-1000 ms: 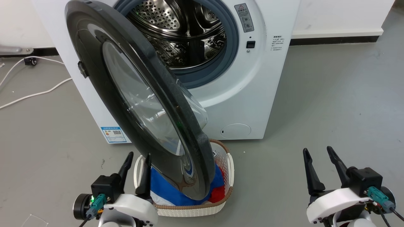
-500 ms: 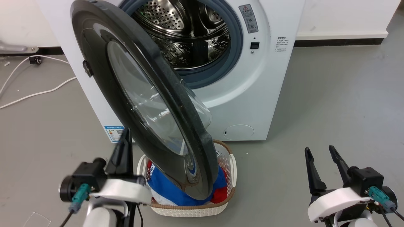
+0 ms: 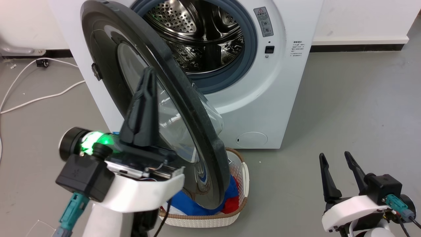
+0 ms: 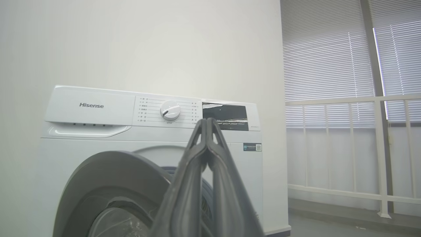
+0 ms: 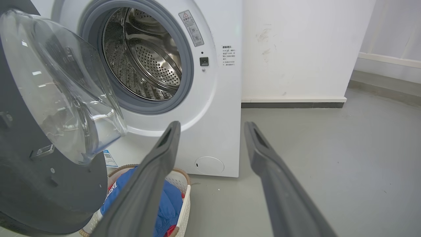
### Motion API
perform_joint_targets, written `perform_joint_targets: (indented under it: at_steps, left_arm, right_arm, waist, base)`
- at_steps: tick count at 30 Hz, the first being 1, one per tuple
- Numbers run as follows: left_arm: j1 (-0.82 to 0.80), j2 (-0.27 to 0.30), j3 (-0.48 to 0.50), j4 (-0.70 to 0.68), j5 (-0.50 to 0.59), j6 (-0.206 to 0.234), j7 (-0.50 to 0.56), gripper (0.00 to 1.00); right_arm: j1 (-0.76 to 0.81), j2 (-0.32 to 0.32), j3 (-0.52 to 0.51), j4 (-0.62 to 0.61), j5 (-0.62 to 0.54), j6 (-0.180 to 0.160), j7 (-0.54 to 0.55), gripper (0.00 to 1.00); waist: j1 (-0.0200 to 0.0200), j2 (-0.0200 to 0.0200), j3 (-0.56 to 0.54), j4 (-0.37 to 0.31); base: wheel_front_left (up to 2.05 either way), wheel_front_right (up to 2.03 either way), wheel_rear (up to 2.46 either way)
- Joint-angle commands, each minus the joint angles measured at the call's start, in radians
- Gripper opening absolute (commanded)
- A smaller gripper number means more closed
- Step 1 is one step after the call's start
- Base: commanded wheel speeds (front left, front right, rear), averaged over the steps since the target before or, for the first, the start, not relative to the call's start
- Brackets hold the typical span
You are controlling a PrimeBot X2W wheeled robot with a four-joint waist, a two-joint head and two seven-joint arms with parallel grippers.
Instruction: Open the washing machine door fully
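Roughly half open, the washing machine door stands at centre left of the head view, hinged on its left, with its glass bowl facing the drum of the washing machine. The left gripper, fingers pressed together on nothing, hangs before the door's outer face; whether it touches is hard to say. To swing the door wider, I judge it should hook round the free rim and sweep leftward along the hinge arc. The right gripper sits spread wide at lower right. A laundry basket just beneath the door's lower edge may get brushed; a white cable lies at upper left
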Motion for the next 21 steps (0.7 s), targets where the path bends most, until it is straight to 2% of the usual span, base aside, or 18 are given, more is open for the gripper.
perform_joint_targets:
  at_steps: [1, 10, 21]
  left_arm:
    - [-0.019, -0.001, -0.029, -0.029, -0.012, 0.002, 0.012, 0.0]
    - [-0.01, -0.001, -0.257, -0.129, -0.074, -0.03, 0.155, 0.0]
    - [0.105, 0.042, -0.538, -0.021, -0.249, -0.071, 0.362, 0.0]
  right_arm:
    - [0.006, 0.004, -0.001, -0.002, -0.002, 0.0, 0.002, 1.0]
    - [0.015, 0.004, -0.001, -0.002, 0.012, 0.0, 0.007, 1.0]
    - [0.015, 0.004, -0.006, -0.008, 0.017, 0.0, 0.021, 1.0]
  waist:
    - [0.0, 0.0, -0.001, 0.0]
    - [0.0, 0.0, -0.005, -0.005]
    - [0.0, 0.0, 0.01, -0.009]
  base:
    - [0.0, 0.0, 0.0]
    - [0.0, 0.0, 0.0]
    - [0.0, 0.0, 0.0]
